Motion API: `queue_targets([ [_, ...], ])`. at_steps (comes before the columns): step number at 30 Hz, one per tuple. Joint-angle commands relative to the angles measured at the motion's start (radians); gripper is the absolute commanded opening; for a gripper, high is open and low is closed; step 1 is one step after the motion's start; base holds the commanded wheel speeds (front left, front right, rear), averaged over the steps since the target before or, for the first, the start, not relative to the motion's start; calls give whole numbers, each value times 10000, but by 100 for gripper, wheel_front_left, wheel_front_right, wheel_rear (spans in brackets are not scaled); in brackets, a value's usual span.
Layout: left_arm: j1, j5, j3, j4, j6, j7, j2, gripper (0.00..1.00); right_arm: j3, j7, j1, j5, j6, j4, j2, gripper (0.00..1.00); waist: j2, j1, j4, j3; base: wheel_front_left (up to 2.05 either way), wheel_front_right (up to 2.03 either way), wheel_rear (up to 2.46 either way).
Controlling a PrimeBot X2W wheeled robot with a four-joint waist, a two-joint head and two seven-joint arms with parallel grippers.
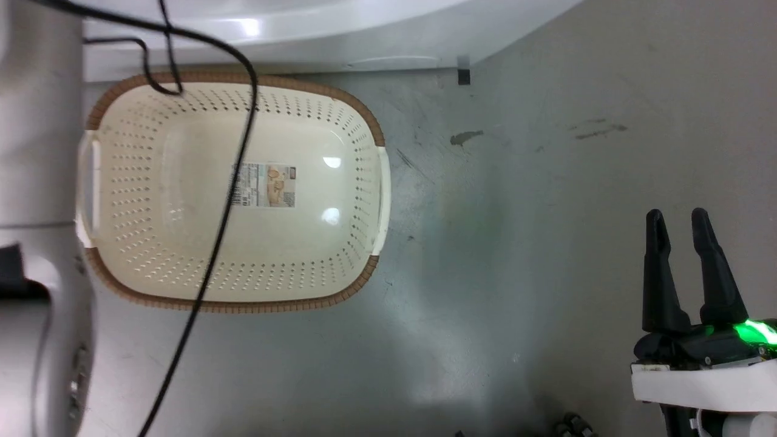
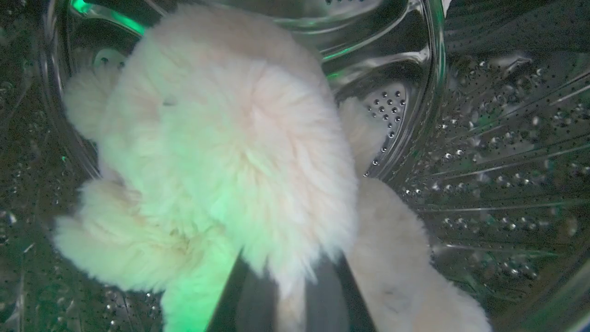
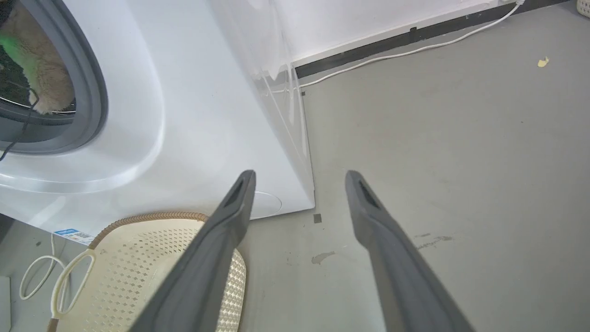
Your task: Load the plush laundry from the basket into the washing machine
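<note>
Plush laundry: we see the plush laundry (image 2: pixel 221 152) in the left wrist view, a fluffy cream mass across the left and middle of the frame. It is inside the steel drum (image 2: pixel 498 138), whose perforated wall curves down the right side. Green light tints its lower fur.
Left gripper: the left gripper (image 2: pixel 289 281) rises from the bottom centre of that view. We find its two dark fingers (image 2: pixel 228 299) sunk into the fur with a tuft pinched between them, clamped on the toy.
Right gripper: at the lower right of the head view we see the right gripper (image 1: pixel 677 215), fingers spread and pointing up the frame, nothing between them, over the grey floor (image 1: pixel 516 243).
Basket: the basket (image 1: pixel 358 109) sits in the upper left of the head view, on the floor just below the white front of the washing machine (image 1: pixel 303 36). Its perforated walls and the label sticker (image 1: pixel 267 185) on its bottom lie open to view.
Porthole: in the upper left of the right wrist view we see tan fur behind the grey gasket (image 3: pixel 94 92).
Cable: a black cable (image 1: pixel 224 200) crosses the basket from the top of the head view to the bottom left.
Left arm: we see a pale forearm (image 1: pixel 36 121) along the left edge of the head view.
</note>
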Motion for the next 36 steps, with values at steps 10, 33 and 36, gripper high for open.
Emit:
queue_targets([
  [10,-1667,42,163,763,-31,-59,448,0,31,-42,69,204,8,-435,-20,100,-1,-1,-458,784,0,0,0],
  [33,-3627,37,-260,2680,-278,-24,508,100,140,-42,431,471,8,-765,-20,100,-1,-1,-705,1537,0,0,0],
  [36,-3647,-31,-273,2877,-293,-37,461,100,116,-42,381,403,8,-760,-20,100,-1,-1,-635,1491,0,0,0],
])
